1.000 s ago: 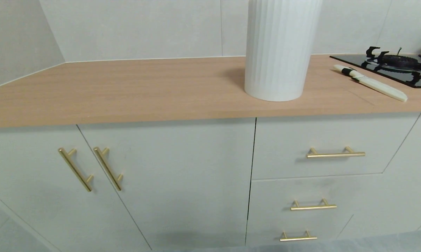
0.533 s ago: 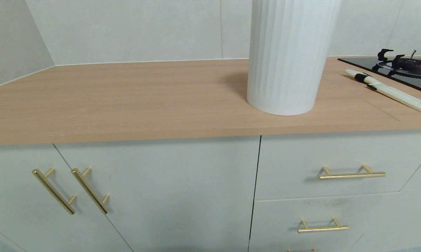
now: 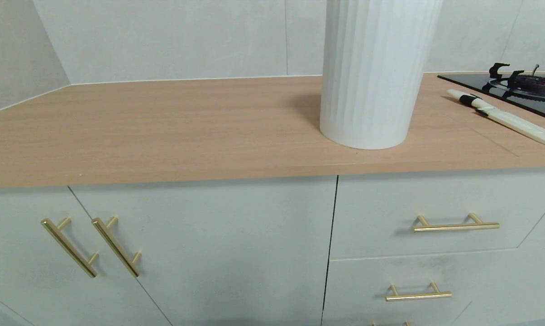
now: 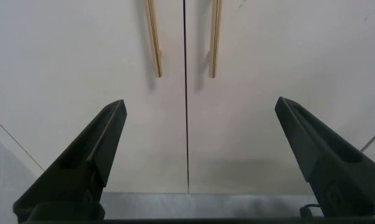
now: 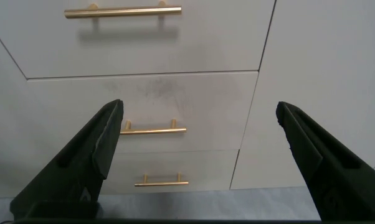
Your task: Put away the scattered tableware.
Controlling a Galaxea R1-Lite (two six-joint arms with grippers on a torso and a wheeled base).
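One wooden countertop (image 3: 186, 131) runs the width of the head view, with pale tiled wall behind it. Below it sit two cabinet doors (image 3: 218, 244) on the left and a stack of drawers (image 3: 435, 199) on the right. One tall white ribbed container (image 3: 372, 77) stands upright on the countertop, right of the middle. One black glass hob (image 3: 494, 85) with one burner (image 3: 533, 82) lies at the far right.

One knife (image 3: 508, 120), cream with a black band, lies flat on the countertop just beside the hob's front edge, apart from the container.

The left wrist view adds the left gripper (image 4: 200, 104), its fingers spread wide and holding nothing, facing the seam between the doors and their two brass door handles (image 4: 153, 37).

The right wrist view adds the right gripper (image 5: 200, 107), likewise spread wide and holding nothing, facing three brass drawer handles (image 5: 153, 130), one per drawer front.
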